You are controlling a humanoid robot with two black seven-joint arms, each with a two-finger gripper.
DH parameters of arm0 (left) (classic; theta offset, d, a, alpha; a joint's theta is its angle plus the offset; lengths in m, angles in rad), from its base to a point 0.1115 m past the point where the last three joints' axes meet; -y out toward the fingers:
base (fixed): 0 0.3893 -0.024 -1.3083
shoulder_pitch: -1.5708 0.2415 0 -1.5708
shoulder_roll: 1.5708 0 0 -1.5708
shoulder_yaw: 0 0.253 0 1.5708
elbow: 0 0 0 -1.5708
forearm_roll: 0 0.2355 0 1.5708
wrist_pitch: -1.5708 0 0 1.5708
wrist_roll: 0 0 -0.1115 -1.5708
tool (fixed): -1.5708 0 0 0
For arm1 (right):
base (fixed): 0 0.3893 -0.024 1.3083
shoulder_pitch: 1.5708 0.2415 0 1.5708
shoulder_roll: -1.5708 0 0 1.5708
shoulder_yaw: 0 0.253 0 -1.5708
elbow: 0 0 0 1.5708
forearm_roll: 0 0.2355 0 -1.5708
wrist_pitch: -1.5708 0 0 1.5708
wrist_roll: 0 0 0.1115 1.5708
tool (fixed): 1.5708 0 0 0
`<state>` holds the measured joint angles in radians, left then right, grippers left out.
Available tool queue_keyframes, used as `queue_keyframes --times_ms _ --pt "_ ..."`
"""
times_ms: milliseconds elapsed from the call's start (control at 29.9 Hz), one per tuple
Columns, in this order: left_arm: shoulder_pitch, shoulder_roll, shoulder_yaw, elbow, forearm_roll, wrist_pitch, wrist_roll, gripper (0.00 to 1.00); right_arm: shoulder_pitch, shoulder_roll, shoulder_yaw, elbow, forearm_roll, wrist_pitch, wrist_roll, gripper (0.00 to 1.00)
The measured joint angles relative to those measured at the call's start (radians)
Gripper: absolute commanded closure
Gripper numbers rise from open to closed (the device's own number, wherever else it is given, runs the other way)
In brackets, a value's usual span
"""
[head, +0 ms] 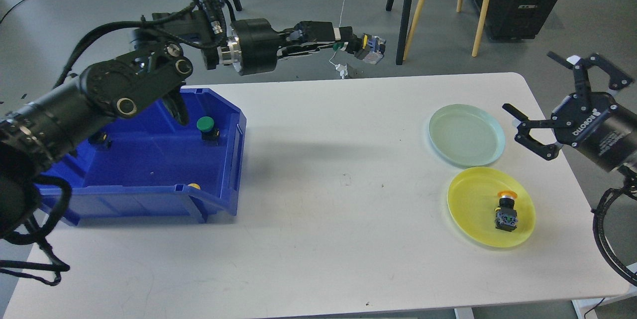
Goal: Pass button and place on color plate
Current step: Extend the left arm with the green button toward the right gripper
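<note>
Head view, 1 frame. Left pincer [359,46] is held high above the white counter [323,199], closed on a small push-button with a green cap and black-and-yellow body [369,48]. The button hangs over the counter, not over the floor.

Right pincer [550,105] hovers at the right edge, just beside the pale green round plastic plate [467,135]; its 2 fingers are spread wide and hold nothing.

The yellow round plastic plate [491,206] already carries 1 orange-capped button [506,211], lying on its side. The blue plastic bin [149,159] at left holds a green-capped button [206,127] and at least 2 more, partly hidden.

Judgement: the handover is not yet done; the 2 pincers are well apart.

Risks:
1. Grip looks to be on the button's end. A slip now would drop it onto the counter, where it may roll.
2. At handover, if the left pincer releases before the right has closed, the button falls; over the counter it may roll.
3. Wide right fingers may clip the left fingers on a small part.
4. A green cap suggests the pale green plate; the yellow plate would be the wrong one.
</note>
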<state>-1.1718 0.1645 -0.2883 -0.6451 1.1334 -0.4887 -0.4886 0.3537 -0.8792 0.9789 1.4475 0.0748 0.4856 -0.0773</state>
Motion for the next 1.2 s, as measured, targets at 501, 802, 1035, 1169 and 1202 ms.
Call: queue_keyframes --times_ms 501,802,1035,1169,1202 --pt "0.007 -0.104 -0.007 0.099 -0.101 0.0 0.0 0.95 0.35 0.236 -0.379 -0.262 0.243 0.003 -0.047 0.01" --pt "0.003 -0.107 -0.009 0.089 -0.119 0.0 0.0 0.95 0.344 0.248 -0.379 -0.277 0.343 0.003 -0.055 0.01" --pt "0.004 -0.109 -0.009 0.076 -0.119 0.0 0.0 0.95 0.356 0.266 -0.379 -0.288 0.353 0.003 -0.064 0.01" --pt "0.007 -0.108 -0.009 0.076 -0.119 0.0 0.0 0.95 0.359 0.276 -0.379 -0.295 0.353 0.003 -0.067 0.01" --pt "0.007 -0.108 -0.009 0.076 -0.119 0.0 0.0 0.95 0.36 0.278 -0.379 -0.295 0.353 0.003 -0.068 0.01"
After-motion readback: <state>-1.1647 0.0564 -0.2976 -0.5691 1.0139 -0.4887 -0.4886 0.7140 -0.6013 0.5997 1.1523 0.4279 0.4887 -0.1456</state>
